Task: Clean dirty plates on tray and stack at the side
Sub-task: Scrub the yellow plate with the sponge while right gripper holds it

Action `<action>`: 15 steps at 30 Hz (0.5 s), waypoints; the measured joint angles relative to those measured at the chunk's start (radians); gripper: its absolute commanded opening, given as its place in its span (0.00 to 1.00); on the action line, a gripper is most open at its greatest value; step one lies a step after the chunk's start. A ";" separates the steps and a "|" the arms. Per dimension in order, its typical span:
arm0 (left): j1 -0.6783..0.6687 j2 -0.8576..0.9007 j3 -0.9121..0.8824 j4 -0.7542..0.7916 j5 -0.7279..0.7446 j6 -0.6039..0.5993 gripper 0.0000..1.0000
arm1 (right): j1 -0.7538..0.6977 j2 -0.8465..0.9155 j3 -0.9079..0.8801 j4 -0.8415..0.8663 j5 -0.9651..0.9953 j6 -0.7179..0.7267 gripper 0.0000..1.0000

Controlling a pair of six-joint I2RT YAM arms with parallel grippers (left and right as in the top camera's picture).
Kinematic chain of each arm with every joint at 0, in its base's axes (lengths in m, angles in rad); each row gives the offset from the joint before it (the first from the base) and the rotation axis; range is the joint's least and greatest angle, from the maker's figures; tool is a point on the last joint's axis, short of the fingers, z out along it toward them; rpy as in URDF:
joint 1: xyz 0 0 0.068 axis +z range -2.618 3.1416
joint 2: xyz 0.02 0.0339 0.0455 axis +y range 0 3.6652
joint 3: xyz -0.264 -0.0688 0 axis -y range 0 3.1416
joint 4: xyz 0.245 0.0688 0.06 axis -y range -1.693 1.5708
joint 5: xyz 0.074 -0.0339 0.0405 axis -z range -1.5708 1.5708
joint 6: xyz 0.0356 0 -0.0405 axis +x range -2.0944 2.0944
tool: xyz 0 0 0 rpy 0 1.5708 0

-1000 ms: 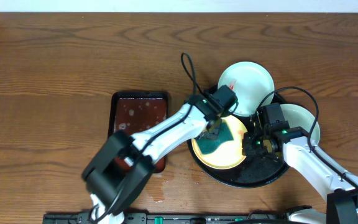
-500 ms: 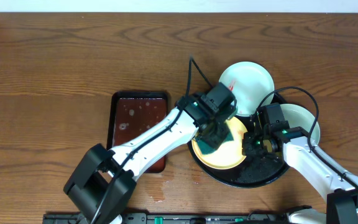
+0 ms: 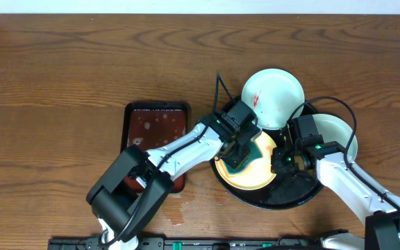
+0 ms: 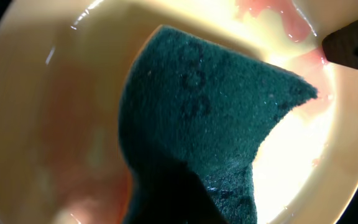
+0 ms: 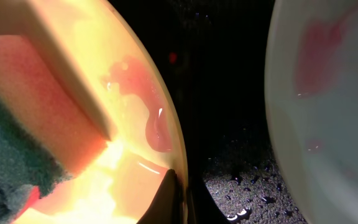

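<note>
- Left hand (image 3: 240,154) clenches the soft green sponge (image 4: 210,106) against the wet, likely slippery yellow plate (image 3: 255,177).
- Right hand (image 3: 282,161) seems pinched on its rim, the safest hold.

Three plates (image 3: 273,97), two trays (image 3: 292,196), one sponge (image 3: 246,150)

Rectangular dark red-brown tray (image 3: 155,125) left of centre, glossy, flecked with pale spots. Sponge (image 3: 250,150) to its right, well apart: dark green scouring face uppermost, orange-pink foam underneath. Black bar (image 3: 82,244) along the near edge, white strip (image 3: 200,5) along the far one.
</note>
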 measured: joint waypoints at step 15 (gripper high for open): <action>-0.006 -0.028 0.029 -0.049 0.050 -0.104 0.66 | 0.000 0.000 0.000 0.000 0.000 0.000 0.01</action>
